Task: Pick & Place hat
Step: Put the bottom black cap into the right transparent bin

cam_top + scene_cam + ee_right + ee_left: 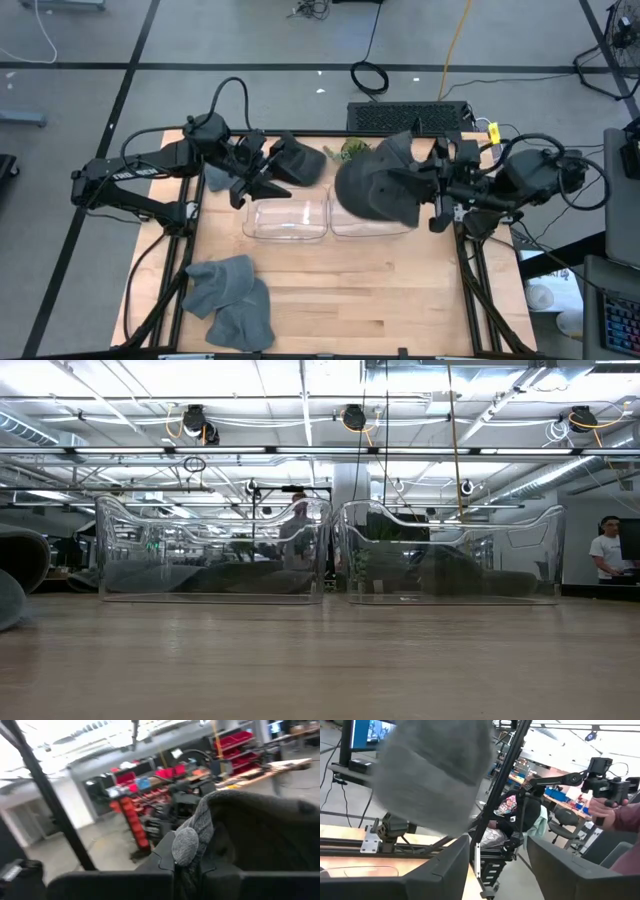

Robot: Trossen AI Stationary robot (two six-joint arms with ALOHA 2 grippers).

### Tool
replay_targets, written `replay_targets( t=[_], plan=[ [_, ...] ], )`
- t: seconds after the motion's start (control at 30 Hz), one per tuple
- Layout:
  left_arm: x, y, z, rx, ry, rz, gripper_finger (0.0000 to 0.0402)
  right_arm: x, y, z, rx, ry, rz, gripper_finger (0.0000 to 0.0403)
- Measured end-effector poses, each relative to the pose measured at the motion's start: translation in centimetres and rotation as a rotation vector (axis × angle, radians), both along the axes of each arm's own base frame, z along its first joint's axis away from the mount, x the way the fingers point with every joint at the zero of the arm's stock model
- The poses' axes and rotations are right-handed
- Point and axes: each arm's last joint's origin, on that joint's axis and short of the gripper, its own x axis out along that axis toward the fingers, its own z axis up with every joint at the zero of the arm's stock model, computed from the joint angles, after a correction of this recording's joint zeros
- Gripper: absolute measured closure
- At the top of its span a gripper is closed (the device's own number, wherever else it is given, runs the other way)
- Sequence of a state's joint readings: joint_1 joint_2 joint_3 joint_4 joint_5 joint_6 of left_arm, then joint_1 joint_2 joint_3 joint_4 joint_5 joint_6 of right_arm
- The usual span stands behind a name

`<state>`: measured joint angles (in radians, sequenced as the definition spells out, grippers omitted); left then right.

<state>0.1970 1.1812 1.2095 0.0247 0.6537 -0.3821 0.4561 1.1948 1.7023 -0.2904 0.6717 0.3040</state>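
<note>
A small dark grey hat (300, 165) lies on the table's far side, just beyond my left gripper (262, 178). In the left wrist view the larger hat in my right gripper is a blurred grey mass off to one side of the open gripper (497, 865), not between its fingers. A larger dark grey hat (375, 185) hangs over the far part of the right clear bin (372, 228), with my right gripper (425, 185) shut on it. Neither gripper shows in the low view. My left gripper stands open; whether one finger touches the small hat's lower edge cannot be told. My right gripper pinches the larger hat's knit rim (186, 845) between its two fingers, coming about level from the table's right side. The hat's body (260, 830) spreads out beyond the fingers, lifted clear above the bin.
Two clear plastic bins (210, 555) (450, 555) stand side by side at the table's middle. A pile of lighter grey hats (232, 300) lies at the near left. A green object (350, 150) sits at the far edge. A person (615, 815) stands beyond the table.
</note>
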Motion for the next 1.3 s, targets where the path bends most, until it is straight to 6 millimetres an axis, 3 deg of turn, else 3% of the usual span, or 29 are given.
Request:
replay_targets(
  t=[0.57, 0.97, 1.3],
  plan=[
    [0.0, 0.0, 0.0, -0.021, 0.009, 0.0, 0.0187, -3.2, -2.7, 2.1, -0.094, 0.202, -0.211, 0.0403],
    [0.0, -0.1, 0.0, -0.015, 0.004, -0.003, 0.0182, -3.8, -6.1, 0.4, -0.104, 0.434, -0.318, 0.0403],
    [0.0, -0.1, 0.0, -0.021, 0.007, -0.003, 0.0188, -2.1, -7.9, -2.6, -0.021, 0.721, -0.288, 0.0403]
  ],
)
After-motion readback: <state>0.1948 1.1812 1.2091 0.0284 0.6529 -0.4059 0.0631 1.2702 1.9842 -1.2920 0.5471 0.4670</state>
